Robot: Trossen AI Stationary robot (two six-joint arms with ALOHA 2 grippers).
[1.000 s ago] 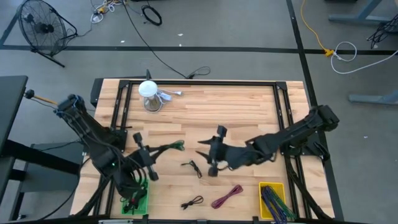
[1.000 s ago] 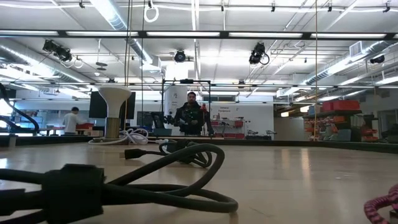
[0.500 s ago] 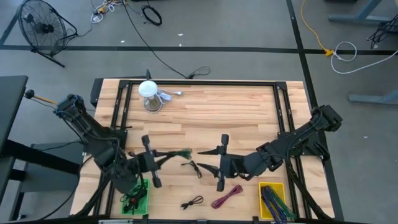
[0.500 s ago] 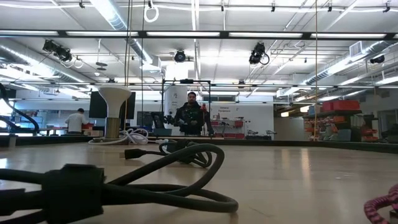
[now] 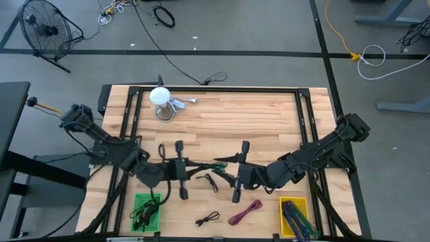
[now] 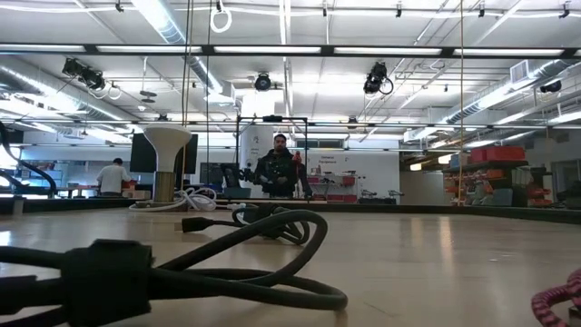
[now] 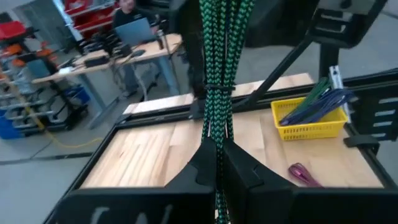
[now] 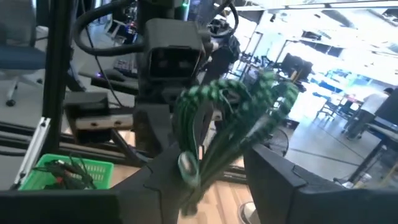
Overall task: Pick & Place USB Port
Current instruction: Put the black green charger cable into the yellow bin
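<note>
A green-and-black braided cable bundle (image 5: 218, 165) hangs in the air over the table's middle, between the two grippers. My left gripper (image 5: 205, 165) reaches in from the left and is shut on it; in the left wrist view the bundle (image 7: 217, 74) runs forward from the gripper (image 7: 217, 163). My right gripper (image 5: 226, 165) comes in from the right and is open. In the right wrist view its two fingers (image 8: 217, 180) stand on either side of the bundle's looped end (image 8: 230, 118), where a silver connector (image 8: 186, 165) shows. I see no touch there. My left gripper pinches the cable bundle between its two fingers at the end nearest it (image 7: 217, 146). The fingers come level from the table's left and lie along the bundle. The bundle is lifted clear of the table and sticks out forward toward my right gripper.
A black cable (image 5: 209, 181) lies under the grippers; another black cable (image 5: 208, 218) and a magenta one (image 5: 245, 212) lie near the near edge. There is a green bin (image 5: 144, 212) at near left, a yellow bin (image 5: 293, 215) with cables at near right, and a white stand (image 5: 160, 101) at far left.
My left gripper has carried the green cable bundle from the table's left toward its middle, up to my right gripper. My right gripper has shifted toward the near edge and now stands around the bundle's free end.
</note>
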